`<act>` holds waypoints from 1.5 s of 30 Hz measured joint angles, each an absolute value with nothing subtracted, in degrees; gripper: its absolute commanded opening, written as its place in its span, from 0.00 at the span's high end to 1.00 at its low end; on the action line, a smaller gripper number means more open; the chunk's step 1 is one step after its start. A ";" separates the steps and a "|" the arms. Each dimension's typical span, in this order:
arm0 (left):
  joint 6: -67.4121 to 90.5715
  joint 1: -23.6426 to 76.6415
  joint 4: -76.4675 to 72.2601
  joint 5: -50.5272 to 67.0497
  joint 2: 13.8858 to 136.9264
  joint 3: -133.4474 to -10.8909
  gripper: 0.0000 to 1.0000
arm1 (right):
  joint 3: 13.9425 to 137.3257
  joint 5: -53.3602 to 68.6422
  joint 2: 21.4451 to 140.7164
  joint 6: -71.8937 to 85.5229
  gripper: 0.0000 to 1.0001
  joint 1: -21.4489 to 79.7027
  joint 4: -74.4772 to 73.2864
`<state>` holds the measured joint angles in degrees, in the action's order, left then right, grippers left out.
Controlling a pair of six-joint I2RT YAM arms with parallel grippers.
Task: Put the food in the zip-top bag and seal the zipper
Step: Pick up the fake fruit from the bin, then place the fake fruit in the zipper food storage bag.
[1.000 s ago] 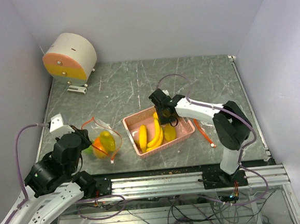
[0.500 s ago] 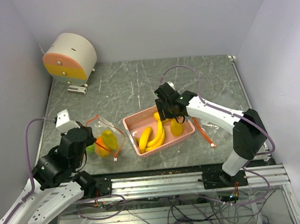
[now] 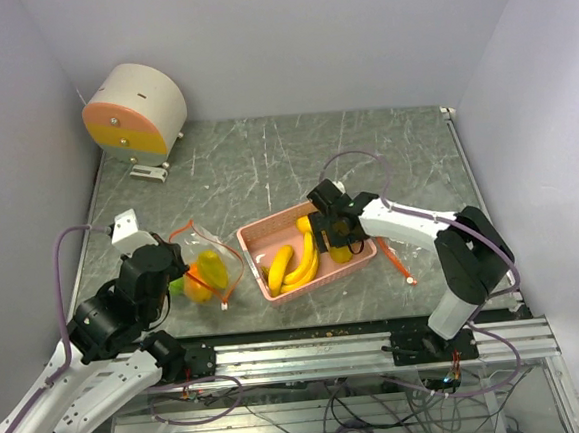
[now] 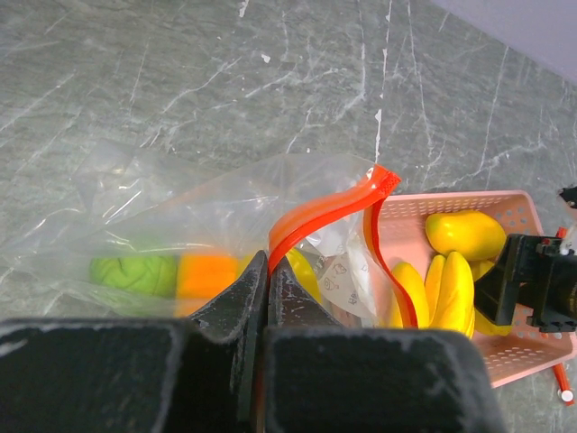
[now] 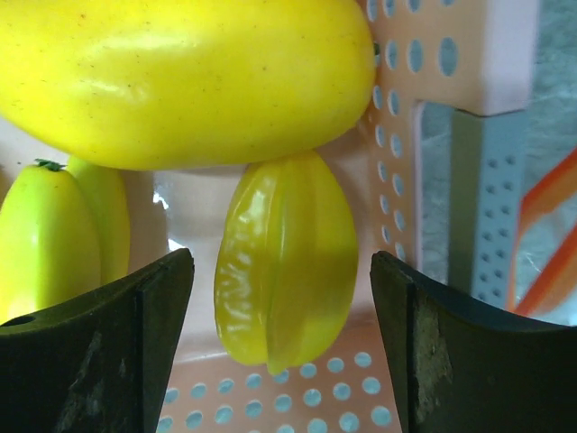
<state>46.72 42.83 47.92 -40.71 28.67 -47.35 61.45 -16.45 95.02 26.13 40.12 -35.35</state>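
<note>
The clear zip-top bag (image 3: 205, 268) lies left of the pink basket (image 3: 261, 237) and holds a bumpy green ball (image 4: 133, 274), an orange fruit (image 4: 206, 275) and a yellow piece (image 3: 210, 270). My left gripper (image 4: 267, 262) is shut on the bag's red-orange zipper strip (image 4: 325, 207), holding the mouth up. My right gripper (image 3: 336, 235) is open inside the basket, its fingers either side of a ridged yellow fruit (image 5: 287, 262) without touching it. A yellow mango-like piece (image 5: 180, 77) and bananas (image 3: 295, 260) lie in the basket.
A loose red-orange stick (image 3: 395, 258) lies on the table right of the basket. A round cream and orange device (image 3: 136, 110) stands at the back left. The metal rail (image 3: 360, 351) runs along the near edge.
My right gripper has shifted sideways into the right part of the basket around the ridged yellow fruit. My left gripper has shifted slightly, still gripping the bag's mouth.
</note>
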 measured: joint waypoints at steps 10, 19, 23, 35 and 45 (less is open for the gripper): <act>46.74 42.83 48.34 -40.77 27.97 -47.35 0.93 | 58.11 -14.59 98.24 26.28 0.58 39.20 -28.42; 46.78 42.83 48.27 -40.71 28.16 -47.35 0.93 | 58.08 -15.31 94.48 26.57 0.66 39.07 -30.72; 46.81 42.83 47.92 -40.36 29.10 -47.35 0.93 | 58.72 -13.96 86.80 25.43 0.67 39.05 -32.67; 46.50 42.83 40.34 -37.08 36.97 -47.29 0.93 | 56.51 16.49 66.17 21.10 0.68 44.64 -13.87; 46.41 42.83 36.21 -34.11 40.69 -47.29 0.93 | 58.28 22.57 76.86 19.20 0.68 55.20 -2.15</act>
<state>46.41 42.83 36.21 -34.11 40.69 -47.29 58.28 22.57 76.86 19.20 55.20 -2.15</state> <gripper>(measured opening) 0.077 0.584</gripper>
